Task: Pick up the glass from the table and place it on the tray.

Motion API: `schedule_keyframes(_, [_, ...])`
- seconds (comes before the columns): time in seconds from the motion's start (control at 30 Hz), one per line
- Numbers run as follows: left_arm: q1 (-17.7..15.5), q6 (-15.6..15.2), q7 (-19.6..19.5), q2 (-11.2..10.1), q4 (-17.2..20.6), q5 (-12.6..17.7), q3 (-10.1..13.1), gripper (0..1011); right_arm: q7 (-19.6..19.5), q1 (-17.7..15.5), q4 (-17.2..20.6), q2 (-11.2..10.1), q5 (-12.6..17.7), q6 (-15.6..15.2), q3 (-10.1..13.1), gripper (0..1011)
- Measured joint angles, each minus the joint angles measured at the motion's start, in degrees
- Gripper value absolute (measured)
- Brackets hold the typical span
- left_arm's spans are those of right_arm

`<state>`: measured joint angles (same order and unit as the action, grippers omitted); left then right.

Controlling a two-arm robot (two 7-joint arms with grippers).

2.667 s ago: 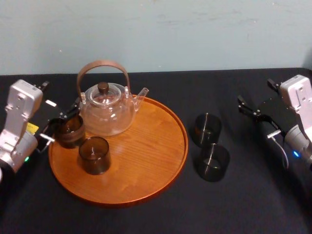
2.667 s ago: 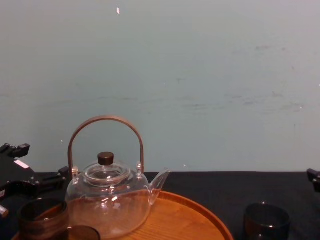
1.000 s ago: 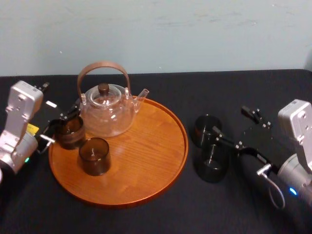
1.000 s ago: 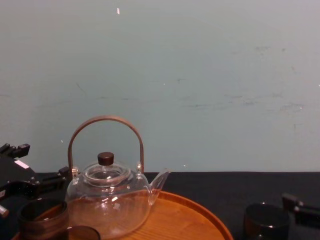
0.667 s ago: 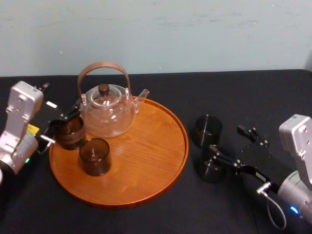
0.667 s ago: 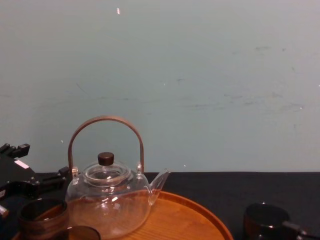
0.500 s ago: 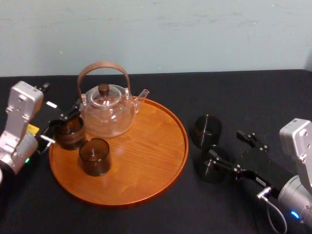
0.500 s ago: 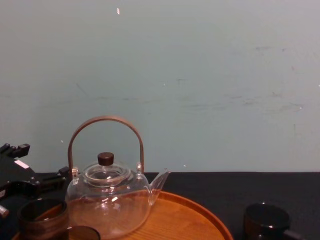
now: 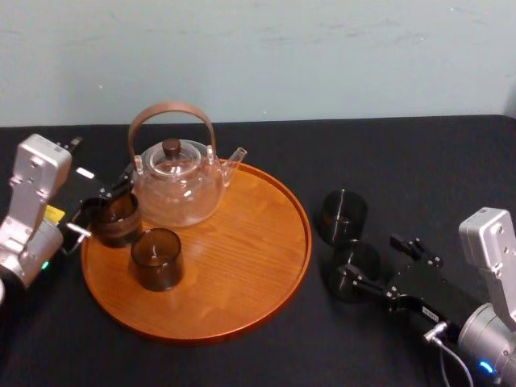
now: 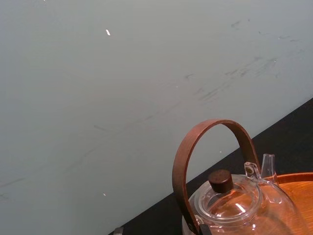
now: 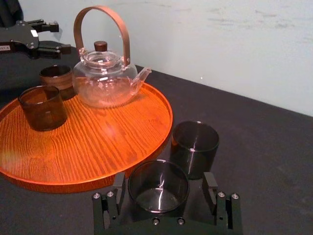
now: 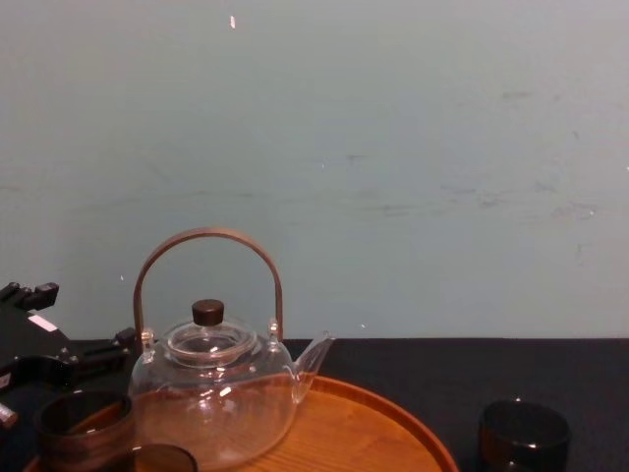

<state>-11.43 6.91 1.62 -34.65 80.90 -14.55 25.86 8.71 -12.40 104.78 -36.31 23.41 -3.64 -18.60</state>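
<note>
Right gripper: the right gripper (image 11: 164, 182) is held open and low over the black tablecloth (image 9: 419, 169). One finger is set on each side of a glass, and a slim gap is seen at either side in the right wrist view.
Target glass: the dark smoky cylindrical glass (image 11: 157, 192) stands upright on the cloth between those fingers. It is off the tray and just beside the tray's right rim.
Tray: the large round orange-brown wooden tray (image 9: 242, 266) lies flat on the cloth to the robot's left of the glass.
Right arm: the arm is brought in from the front right, with its black wrist angled toward the tray and kept close to the cloth.
Left gripper: the left gripper (image 9: 98, 206) is parked at the tray's left edge with its fingers apart, just beside a brown ribbed glass (image 9: 117, 218). Contact cannot be told.
Tray load: a clear glass teapot with a brown arched handle (image 9: 177, 181) stands at the back left. A smoky brown glass (image 9: 156, 258) stands in front of the ribbed one.
Open room: the tray's right and near parts are bare wood.
Edges: the tray's low raised rim lies between the target glass and that bare wood.
Neighbour: a second dark glass (image 9: 343, 215) stands close behind the target on the cloth. Whether the two touch cannot be told.
</note>
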Motion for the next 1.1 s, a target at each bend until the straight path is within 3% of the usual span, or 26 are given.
schedule_keyframes(0.6, [0.00,0.00,0.00,0.00,0.00,0.00,0.00,1001,2.44,-0.01,-2.17,2.65,-0.78,-1.64,0.95,1002])
schedule_keyframes(1.1, [0.00,0.00,0.00,0.00,0.00,0.00,0.00,1001,4.88,2.19,-5.16,5.42,-2.42,-3.31,1.06,1002])
